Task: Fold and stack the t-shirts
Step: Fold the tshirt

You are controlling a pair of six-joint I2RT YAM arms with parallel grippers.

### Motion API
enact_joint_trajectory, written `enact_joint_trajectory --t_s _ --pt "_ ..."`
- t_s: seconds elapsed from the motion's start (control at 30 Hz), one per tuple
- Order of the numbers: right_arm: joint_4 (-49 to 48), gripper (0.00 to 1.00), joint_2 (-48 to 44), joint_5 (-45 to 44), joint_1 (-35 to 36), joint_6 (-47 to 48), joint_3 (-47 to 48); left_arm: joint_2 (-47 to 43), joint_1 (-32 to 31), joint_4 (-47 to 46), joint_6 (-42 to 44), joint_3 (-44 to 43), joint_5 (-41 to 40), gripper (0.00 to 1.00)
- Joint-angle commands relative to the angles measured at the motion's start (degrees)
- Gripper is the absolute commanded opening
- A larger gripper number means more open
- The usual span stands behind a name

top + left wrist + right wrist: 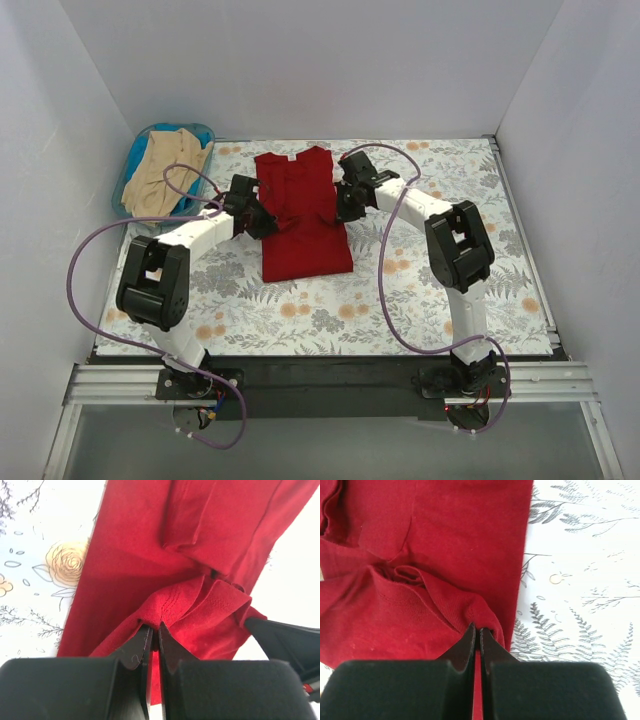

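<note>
The dark red t-shirt (303, 225) lies on the floral table, sleeves folded in to a narrow strip, collar at the far end. My left gripper (262, 222) is shut on a pinch of its left edge, seen as bunched red cloth (175, 605) at the fingertips in the left wrist view. My right gripper (343, 205) is shut on a pinch of its right edge, a raised fold (475, 615) in the right wrist view. The beige t-shirt (160, 172) lies crumpled in the blue basket at the far left.
The blue plastic basket (205, 135) stands at the table's far left corner. White walls close the sides and back. The floral tablecloth (430, 290) covers the table. Purple cables loop beside each arm.
</note>
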State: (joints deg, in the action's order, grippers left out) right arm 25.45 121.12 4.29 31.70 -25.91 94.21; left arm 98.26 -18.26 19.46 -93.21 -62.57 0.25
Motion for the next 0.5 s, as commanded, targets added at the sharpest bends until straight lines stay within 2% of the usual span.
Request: enact_joint_trajectory --t_s 0.0,0.43,0.47 --pt "-1.19 0.01 -2.12 0.63 -0.76 1.30 2.55 -2.11 1.73 -0.74 1.10 -2.03 1.42 0.00" --pt "-1.19 0.02 2.19 2.91 -2.26 1.74 4.05 3.43 5.34 -4.43 2.68 -3.70 8.09 0.00" --pt "-1.28 0.06 2.28 3.43 -2.52 1.83 4.22 3.87 5.43 -4.70 3.03 -3.97 8.36 0.05"
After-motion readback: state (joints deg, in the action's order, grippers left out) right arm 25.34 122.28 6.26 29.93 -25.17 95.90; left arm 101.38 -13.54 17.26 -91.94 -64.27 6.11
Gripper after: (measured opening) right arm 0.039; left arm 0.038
